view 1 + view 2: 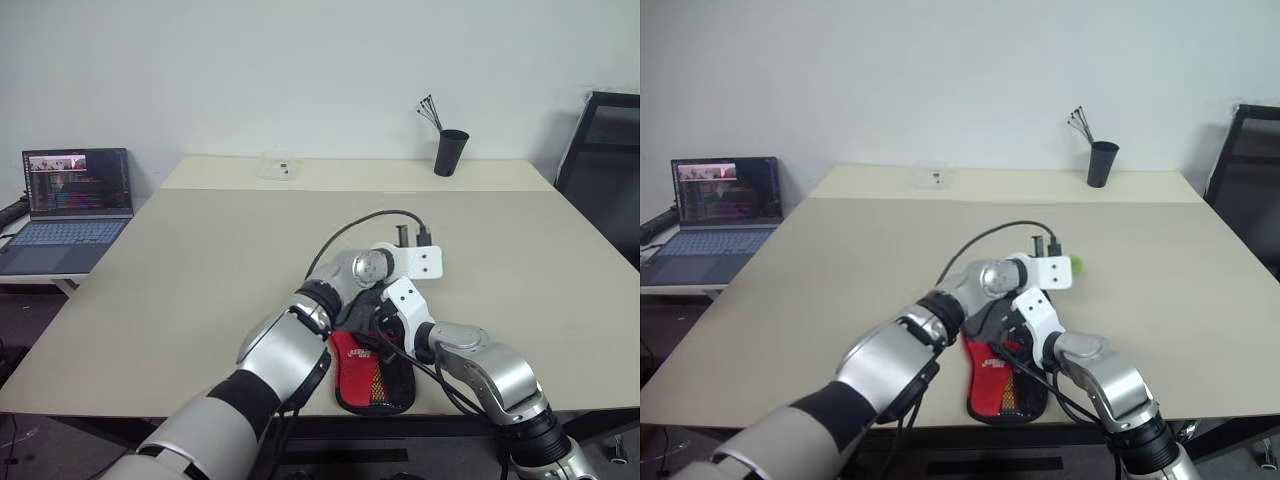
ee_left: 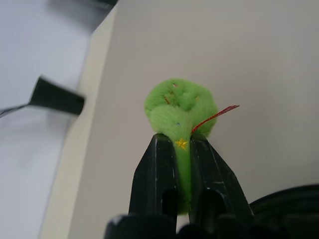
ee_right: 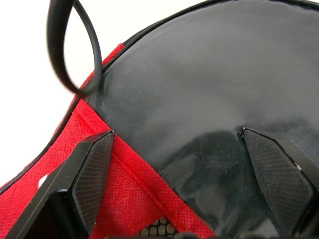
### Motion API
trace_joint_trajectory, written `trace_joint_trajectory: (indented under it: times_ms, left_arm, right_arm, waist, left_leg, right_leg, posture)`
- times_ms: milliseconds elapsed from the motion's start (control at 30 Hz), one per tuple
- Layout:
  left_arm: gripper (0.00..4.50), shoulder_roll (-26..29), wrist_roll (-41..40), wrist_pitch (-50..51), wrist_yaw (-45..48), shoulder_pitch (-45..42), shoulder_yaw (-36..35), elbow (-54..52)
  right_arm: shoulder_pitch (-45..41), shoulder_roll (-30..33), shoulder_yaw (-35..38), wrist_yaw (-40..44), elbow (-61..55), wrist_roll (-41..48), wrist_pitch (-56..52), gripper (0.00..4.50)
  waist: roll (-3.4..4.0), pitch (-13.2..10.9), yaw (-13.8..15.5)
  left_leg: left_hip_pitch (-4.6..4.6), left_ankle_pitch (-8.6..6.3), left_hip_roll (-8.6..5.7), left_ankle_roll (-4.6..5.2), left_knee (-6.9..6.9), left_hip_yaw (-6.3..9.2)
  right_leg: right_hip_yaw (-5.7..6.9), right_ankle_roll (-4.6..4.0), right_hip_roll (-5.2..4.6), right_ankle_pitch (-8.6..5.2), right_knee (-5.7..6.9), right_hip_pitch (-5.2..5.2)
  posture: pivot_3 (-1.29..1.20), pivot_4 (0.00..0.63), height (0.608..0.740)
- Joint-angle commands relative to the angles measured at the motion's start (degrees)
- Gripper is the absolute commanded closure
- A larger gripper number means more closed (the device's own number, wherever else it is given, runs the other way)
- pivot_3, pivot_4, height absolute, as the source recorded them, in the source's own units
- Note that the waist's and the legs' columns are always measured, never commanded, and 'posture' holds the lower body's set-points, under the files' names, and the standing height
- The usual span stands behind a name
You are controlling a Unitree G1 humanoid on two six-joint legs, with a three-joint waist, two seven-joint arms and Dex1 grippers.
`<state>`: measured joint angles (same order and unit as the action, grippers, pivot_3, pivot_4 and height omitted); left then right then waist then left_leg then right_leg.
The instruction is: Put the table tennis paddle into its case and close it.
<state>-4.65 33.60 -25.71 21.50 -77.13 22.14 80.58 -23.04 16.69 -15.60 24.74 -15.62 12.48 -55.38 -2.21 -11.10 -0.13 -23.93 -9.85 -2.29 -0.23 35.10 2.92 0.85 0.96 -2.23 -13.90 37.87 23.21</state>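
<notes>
Silver arms (image 1: 290, 350) — black cables (image 1: 350, 228)

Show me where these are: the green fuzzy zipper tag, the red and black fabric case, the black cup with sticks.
green fuzzy zipper tag (image 2: 179, 107): left wrist view, round top.
red and black fabric case (image 1: 352, 365): left eye view, red panel.
black cup with sticks (image 1: 450, 153): left eye view, cup wall.

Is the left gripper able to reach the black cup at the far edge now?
Probably not: the left gripper is shut on the green tag, and the cup stands far off across the table.
</notes>
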Motion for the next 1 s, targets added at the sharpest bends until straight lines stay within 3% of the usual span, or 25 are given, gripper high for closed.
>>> trace_joint_trajectory:
  times_ms: [33, 67, 200, 467, 500, 800, 900, 1000]
  left_arm:
    - [4.49, -1.4, -2.8, -2.7, 5.0, -0.4, -1.4, -2.3]
    - [4.49, -1.3, -3.1, -2.8, 6.7, 0.1, -1.6, -2.3]
    - [3.21, -0.7, -4.2, -2.3, 9.4, 1.3, -1.7, -2.3]
    - [0.21, 1.0, -5.7, -0.7, 8.2, 1.5, -3.2, -2.6]
    - [0.04, 1.6, -6.0, -0.4, 7.6, 1.5, -3.7, -2.6]
    - [0.04, 8.8, -13.0, 3.6, 3.3, 0.7, -11.8, -3.9]
    - [0.04, 11.1, -17.6, 4.6, 7.6, 1.7, -16.1, -4.9]
    - [0.04, 13.2, -22.6, 6.3, 18.3, 5.0, -19.4, -6.5]
  right_arm:
    - [2.5, -0.7, -2.6, 0.6, 3.8, 0.6, -3.5, 0.0]
    - [2.5, -0.9, -2.6, 0.5, 3.8, 0.5, -3.4, 0.0]
    - [2.3, -1.2, -2.6, 0.5, 4.1, 0.4, -3.3, 0.0]
    - [1.2, -1.5, -2.7, 0.8, 5.2, 0.0, -2.7, 0.0]
    - [1.1, -1.5, -2.7, 0.9, 5.4, 0.0, -2.6, 0.0]
    - [-0.4, -3.1, -2.0, 1.1, 7.5, 0.2, -1.5, 0.0]
    - [-0.9, -4.0, -0.8, 1.1, 7.2, 0.7, -1.8, 0.0]
    - [-1.3, -5.6, 1.9, 1.0, 4.1, 3.0, -4.6, 0.0]
  waist:
    - [0.02, 0.0, -0.1]
    - [0.04, 0.0, -0.1]
    - [0.06, 0.1, -0.2]
    - [0.06, 0.2, -0.3]
    - [0.07, 0.2, -0.4]
    - [0.04, 0.3, -1.3]
    - [0.01, 0.4, -1.6]
    - [0.03, 0.4, -1.8]
  left_leg:
    - [0.0, 0.0, 0.0, 0.0, 0.0, 0.0]
    - [0.01, 0.0, 0.01, 0.0, 0.0, -0.01]
    - [0.04, 0.0, 0.03, 0.01, -0.01, -0.01]
    - [0.07, 0.0, 0.04, 0.01, 0.0, -0.02]
    - [0.08, 0.0, 0.04, 0.01, 0.0, -0.02]
    - [0.13, 0.0, 0.05, 0.01, 0.01, -0.01]
    - [0.14, 0.01, 0.05, 0.01, 0.03, -0.02]
    - [0.15, 0.01, 0.06, 0.01, 0.03, -0.03]
  right_leg:
    - [-0.01, 0.0, 0.0, 0.0, 0.0, 0.0]
    - [-0.01, 0.0, 0.01, 0.0, 0.0, 0.0]
    - [0.0, 0.0, 0.04, 0.0, 0.02, 0.0]
    - [-0.01, 0.0, 0.04, 0.0, 0.05, 0.0]
    - [-0.02, 0.0, 0.04, 0.0, 0.06, 0.0]
    - [0.0, 0.05, 0.05, 0.03, 0.1, -0.03]
    - [0.0, 0.08, 0.05, 0.05, 0.1, -0.04]
    - [-0.01, 0.07, 0.05, 0.05, 0.12, -0.04]
  posture:
    - [0.0, 0.15, 0.74]
    - [0.0, 0.15, 0.74]
    - [0.0, 0.15, 0.74]
    - [0.0, 0.15, 0.74]
    - [0.0, 0.15, 0.74]
    - [0.0, 0.15, 0.74]
    - [0.0, 0.15, 0.74]
    - [0.0, 0.15, 0.74]
